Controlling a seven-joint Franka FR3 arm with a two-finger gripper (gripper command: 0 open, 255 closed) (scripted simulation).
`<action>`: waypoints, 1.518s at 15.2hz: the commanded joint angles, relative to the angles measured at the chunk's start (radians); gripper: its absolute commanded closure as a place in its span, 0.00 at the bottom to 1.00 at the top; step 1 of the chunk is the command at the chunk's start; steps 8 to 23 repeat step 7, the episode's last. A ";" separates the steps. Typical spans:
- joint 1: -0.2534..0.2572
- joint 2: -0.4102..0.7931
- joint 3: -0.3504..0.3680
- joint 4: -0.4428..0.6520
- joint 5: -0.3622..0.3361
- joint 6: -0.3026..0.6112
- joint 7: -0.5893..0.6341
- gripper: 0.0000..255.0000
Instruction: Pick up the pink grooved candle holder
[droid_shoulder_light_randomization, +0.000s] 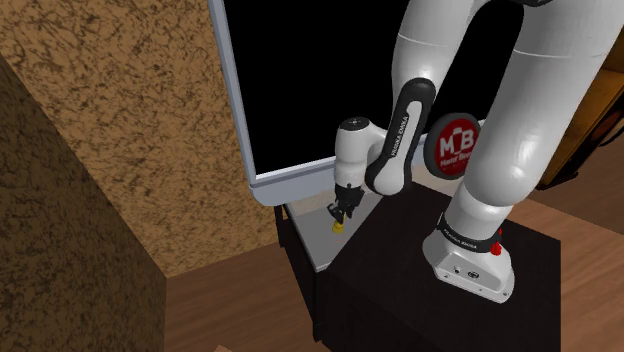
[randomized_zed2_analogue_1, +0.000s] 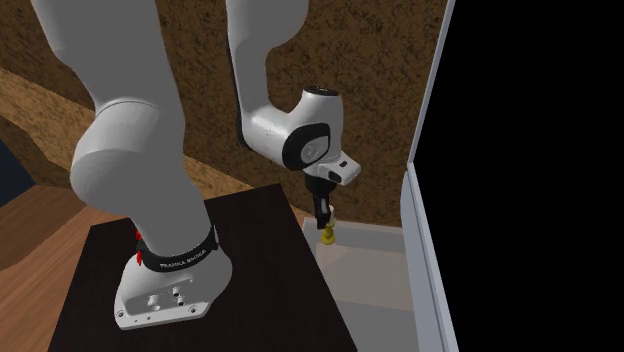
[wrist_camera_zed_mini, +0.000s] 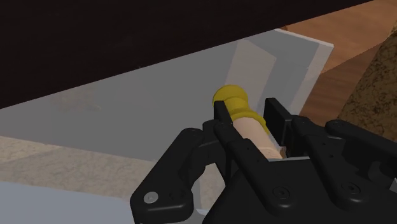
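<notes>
Just below the shoulder view's centre, the hand (droid_shoulder_light_randomization: 343, 214) clasped the candle holder (droid_shoulder_light_randomization: 340, 227) over the grey surface (droid_shoulder_light_randomization: 300, 235), gripping its pale pink stem; it looked small, rigid, light, possibly slippery.

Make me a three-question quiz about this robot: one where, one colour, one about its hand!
1. Where is the candle holder? A in the gripper; B on the wooden floor; C on the black stand.
2. What colour is its rounded end? A blue; B yellow; C green.
3. The gripper is: A wide open; B shut on the candle holder; C shut on nothing.
Answers: 1 A, black fingers flank it; 2 B, its end shows yellow; 3 B, both fingers clasp it.
</notes>
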 joint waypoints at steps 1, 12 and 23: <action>-0.059 -0.057 0.096 -0.015 0.142 -0.040 -0.104 1.00; -0.021 -0.167 0.122 -0.031 0.358 -0.128 -0.253 1.00; -0.021 -0.167 0.122 -0.031 0.358 -0.128 -0.253 1.00</action>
